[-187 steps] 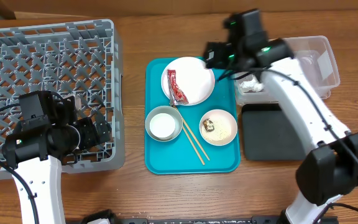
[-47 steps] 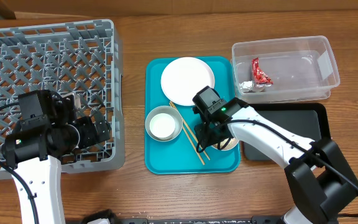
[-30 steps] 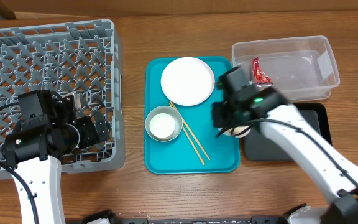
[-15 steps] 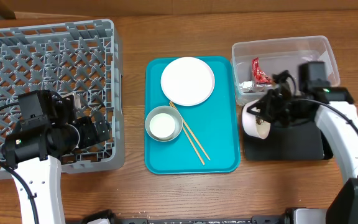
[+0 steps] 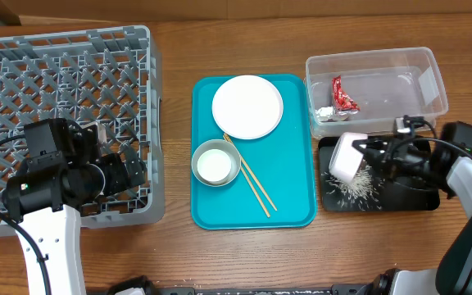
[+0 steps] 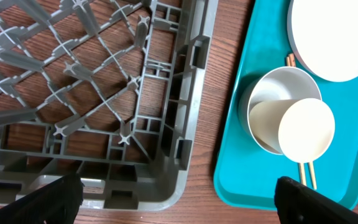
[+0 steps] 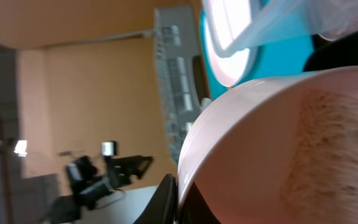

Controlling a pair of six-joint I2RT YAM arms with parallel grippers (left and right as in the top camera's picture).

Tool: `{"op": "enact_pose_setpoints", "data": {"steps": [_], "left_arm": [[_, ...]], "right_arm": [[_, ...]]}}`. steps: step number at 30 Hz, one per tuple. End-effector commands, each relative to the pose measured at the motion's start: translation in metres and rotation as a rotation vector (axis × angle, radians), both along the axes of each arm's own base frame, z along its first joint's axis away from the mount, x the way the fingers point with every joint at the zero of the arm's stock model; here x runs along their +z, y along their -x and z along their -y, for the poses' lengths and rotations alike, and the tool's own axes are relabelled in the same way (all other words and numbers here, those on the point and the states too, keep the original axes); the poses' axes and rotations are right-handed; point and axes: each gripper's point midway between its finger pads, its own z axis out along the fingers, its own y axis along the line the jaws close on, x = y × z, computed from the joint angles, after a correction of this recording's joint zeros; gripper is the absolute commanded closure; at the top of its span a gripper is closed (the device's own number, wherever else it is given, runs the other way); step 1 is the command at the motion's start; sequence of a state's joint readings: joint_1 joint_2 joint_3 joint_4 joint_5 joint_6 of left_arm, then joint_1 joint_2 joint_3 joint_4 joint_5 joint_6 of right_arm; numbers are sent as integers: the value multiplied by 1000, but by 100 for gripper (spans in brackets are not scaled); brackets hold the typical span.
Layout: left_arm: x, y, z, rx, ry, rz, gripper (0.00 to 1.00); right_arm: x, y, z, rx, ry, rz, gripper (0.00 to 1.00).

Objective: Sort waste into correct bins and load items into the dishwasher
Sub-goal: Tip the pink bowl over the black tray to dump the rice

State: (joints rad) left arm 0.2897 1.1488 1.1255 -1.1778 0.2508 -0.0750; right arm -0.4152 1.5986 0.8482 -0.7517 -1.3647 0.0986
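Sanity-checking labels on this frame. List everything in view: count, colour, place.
dish rack: 1, grey, far left
teal tray: 1, teal, centre
large plate: 1, white, top end of the teal tray
bowl: 1, white inside, on the teal tray below the large plate
cup: 1, white, lying in the bowl
chopsticks: 1 pair, wooden, on the teal tray beside the bowl
tub: 1, clear, top right
wrapper: 1, red and silver, inside the tub
black tray: 1, black, just below the tub
rice grains: many, white, scattered on the black tray
small bowl: 1, white, tilted over the black tray
left gripper: open, above the dish rack's corner
right gripper: shut on the small bowl
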Motion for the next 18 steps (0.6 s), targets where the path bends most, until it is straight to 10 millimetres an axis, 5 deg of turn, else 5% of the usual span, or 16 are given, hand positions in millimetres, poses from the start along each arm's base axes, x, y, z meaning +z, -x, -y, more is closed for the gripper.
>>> {"op": "enact_pose_setpoints", "data": {"steps": [1, 11, 18], "left_arm": [[6, -4, -2, -14, -12, 23, 0], [6, -4, -2, -14, -12, 22, 0], [6, -3, -2, -15, -12, 22, 0]], "right_arm": [[21, -1, 12, -33, -147, 64, 96], [22, -3, 62, -204, -277, -71, 96], [22, 0, 75, -261, -356, -189, 96]]}}
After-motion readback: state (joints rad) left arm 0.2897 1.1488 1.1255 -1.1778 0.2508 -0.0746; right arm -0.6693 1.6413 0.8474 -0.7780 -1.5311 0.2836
